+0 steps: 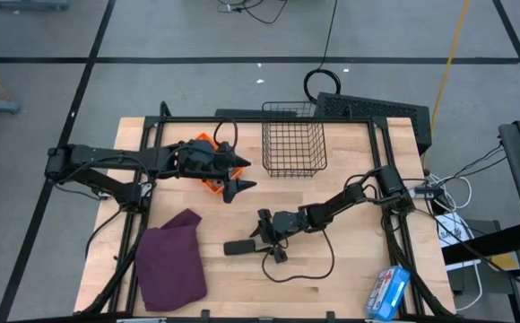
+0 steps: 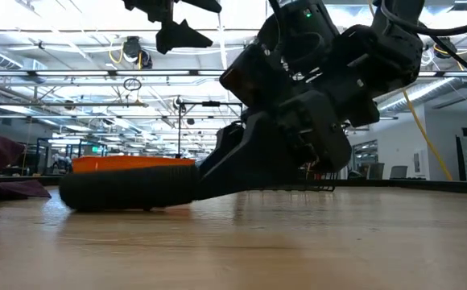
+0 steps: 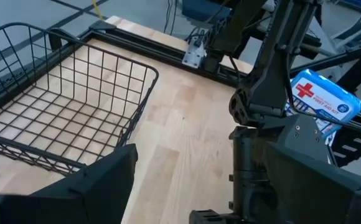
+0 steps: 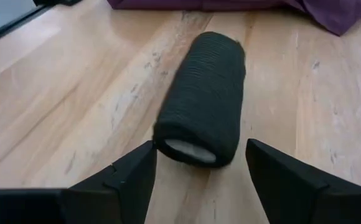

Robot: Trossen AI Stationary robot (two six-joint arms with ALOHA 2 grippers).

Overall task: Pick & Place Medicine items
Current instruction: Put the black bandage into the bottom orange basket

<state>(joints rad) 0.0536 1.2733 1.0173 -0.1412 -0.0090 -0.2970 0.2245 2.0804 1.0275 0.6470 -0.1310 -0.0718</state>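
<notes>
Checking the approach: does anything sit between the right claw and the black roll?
Nothing visible does. The open right claw faces the end of the black roll across bare table; the maroon cloth lies beyond the roll.

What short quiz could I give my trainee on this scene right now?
1. True or false: the black roll lies in the basket.
2. The open right pincer points at: A) a bottle, B) the black roll's end, C) a cup.
3. Is the left pincer open or shut?

Key: 1 false, it lies on the table. 2 B. 3 open.
</notes>
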